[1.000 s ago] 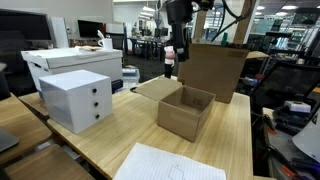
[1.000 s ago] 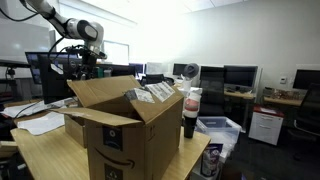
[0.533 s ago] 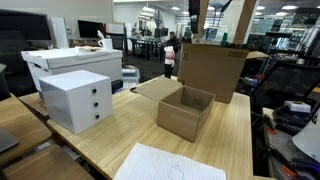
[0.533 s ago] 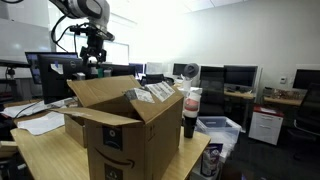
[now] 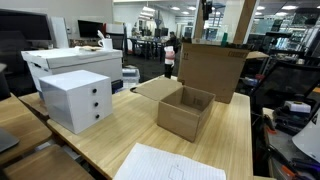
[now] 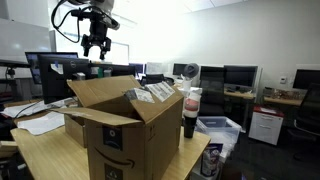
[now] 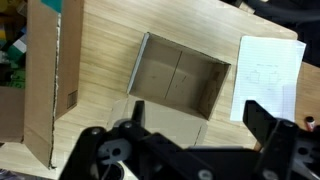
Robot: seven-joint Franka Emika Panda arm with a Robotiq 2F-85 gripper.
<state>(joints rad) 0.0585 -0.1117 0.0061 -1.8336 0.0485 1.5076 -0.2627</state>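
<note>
My gripper (image 6: 97,44) hangs high above the desk, open and empty, and in the wrist view its two dark fingers (image 7: 200,125) are spread wide. Only its tip shows at the top edge of an exterior view (image 5: 207,9). Directly below it stands a small open cardboard box (image 7: 178,76), empty, with one flap folded out; it also shows on the wooden table (image 5: 186,110). A large open cardboard box (image 5: 212,68) stands behind it and fills the foreground in an exterior view (image 6: 120,125).
A white drawer unit (image 5: 76,98) stands on the table. A printed paper sheet (image 5: 165,163) lies near the front edge, also in the wrist view (image 7: 268,70). A white bottle with a red label (image 6: 191,112) stands beside the large box. Office desks and monitors lie beyond.
The gripper has risen to high above the table, nearly leaving the top of an exterior view. Nothing on the table has moved.
</note>
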